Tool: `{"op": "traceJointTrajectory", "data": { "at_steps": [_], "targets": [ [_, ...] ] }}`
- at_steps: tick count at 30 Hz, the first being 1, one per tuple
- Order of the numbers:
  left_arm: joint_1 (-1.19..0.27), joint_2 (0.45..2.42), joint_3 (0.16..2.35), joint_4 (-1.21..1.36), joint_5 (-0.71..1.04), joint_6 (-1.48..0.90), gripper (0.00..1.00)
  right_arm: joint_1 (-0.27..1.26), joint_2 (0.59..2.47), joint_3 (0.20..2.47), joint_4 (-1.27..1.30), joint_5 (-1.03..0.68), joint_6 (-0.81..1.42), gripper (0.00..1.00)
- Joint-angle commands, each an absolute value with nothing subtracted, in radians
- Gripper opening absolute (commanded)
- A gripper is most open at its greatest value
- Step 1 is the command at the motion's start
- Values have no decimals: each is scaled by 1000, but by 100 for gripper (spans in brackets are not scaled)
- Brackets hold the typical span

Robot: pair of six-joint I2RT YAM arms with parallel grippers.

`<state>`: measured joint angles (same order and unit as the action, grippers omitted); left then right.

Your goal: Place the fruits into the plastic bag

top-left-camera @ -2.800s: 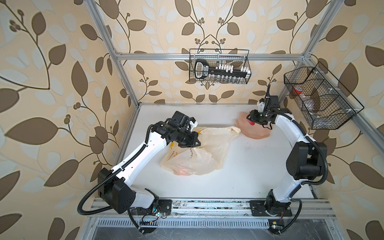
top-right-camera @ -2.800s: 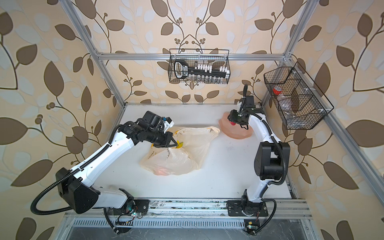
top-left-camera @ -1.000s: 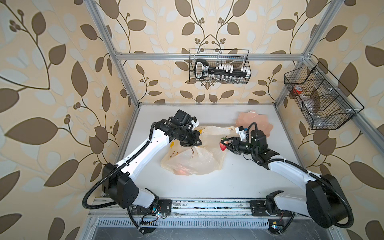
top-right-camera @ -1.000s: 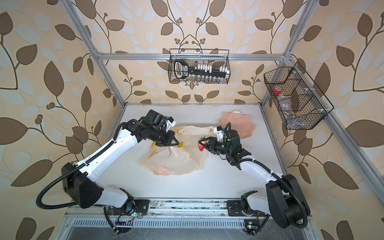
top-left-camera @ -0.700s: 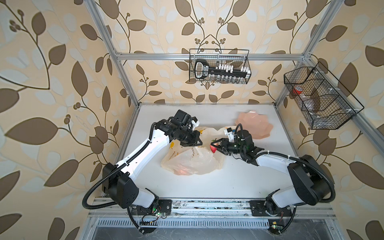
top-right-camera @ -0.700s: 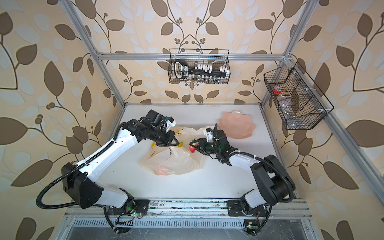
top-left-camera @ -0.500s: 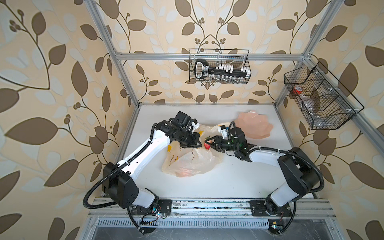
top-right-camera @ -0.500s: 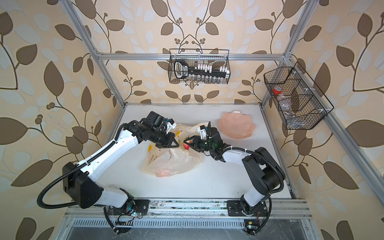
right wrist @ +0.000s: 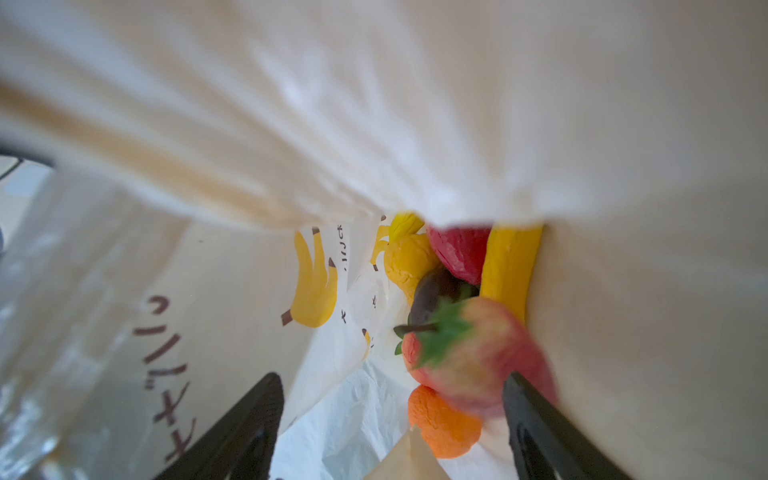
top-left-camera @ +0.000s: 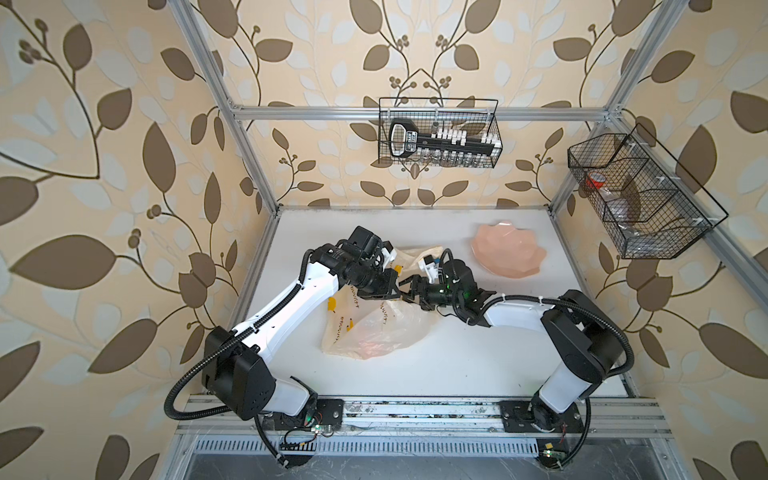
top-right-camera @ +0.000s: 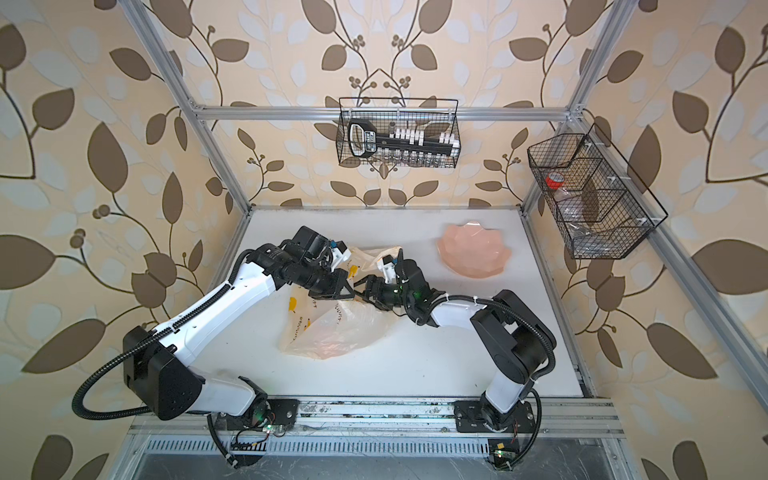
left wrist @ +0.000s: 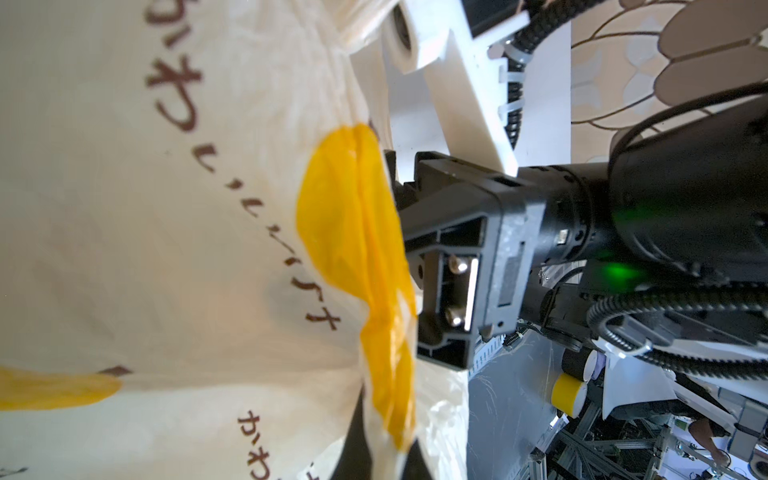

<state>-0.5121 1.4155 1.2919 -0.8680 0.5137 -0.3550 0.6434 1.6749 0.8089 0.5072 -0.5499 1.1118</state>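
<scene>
The plastic bag [top-left-camera: 374, 332] [top-right-camera: 332, 328] lies mid-table, cream with yellow banana prints. My left gripper [top-left-camera: 392, 289] [left wrist: 384, 453] is shut on the bag's upper edge and holds the mouth up. My right gripper [top-left-camera: 409, 286] [right wrist: 390, 378] reaches into that mouth, open. A blurred red strawberry [right wrist: 469, 353] is loose beside one fingertip [right wrist: 515, 382]. Deeper in the bag [right wrist: 415, 104] lie an orange [right wrist: 440, 419], a banana [right wrist: 509, 266], a red apple [right wrist: 457, 249], a yellow pear [right wrist: 405, 262] and a dark piece [right wrist: 432, 295].
A pale pink wavy plate [top-left-camera: 509, 255] [top-right-camera: 473, 249] sits at the back right of the white table. One wire basket [top-left-camera: 438, 139] hangs on the back wall and another [top-left-camera: 636, 195] on the right wall. The two grippers nearly touch at the bag's mouth.
My right arm swung from the plate to the bag's mouth with the strawberry, then its jaws spread and the strawberry left them. My left gripper kept its hold and lowered the edge slightly.
</scene>
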Motion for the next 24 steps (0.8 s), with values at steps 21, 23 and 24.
{"op": "traceJointTrajectory", "data": {
  "at_steps": [21,23,24],
  "targets": [
    [-521,1356,1287,-890,554,-248,0,386,1086,808,-365,-296,579,95],
    [-525,1344,1292,-884,573,-242,0,362,1107,865,-460,-257,422,96],
    [-526,1342,1296,-884,577,-241,0,361,1122,891,-491,-234,354,97]
  ]
}}
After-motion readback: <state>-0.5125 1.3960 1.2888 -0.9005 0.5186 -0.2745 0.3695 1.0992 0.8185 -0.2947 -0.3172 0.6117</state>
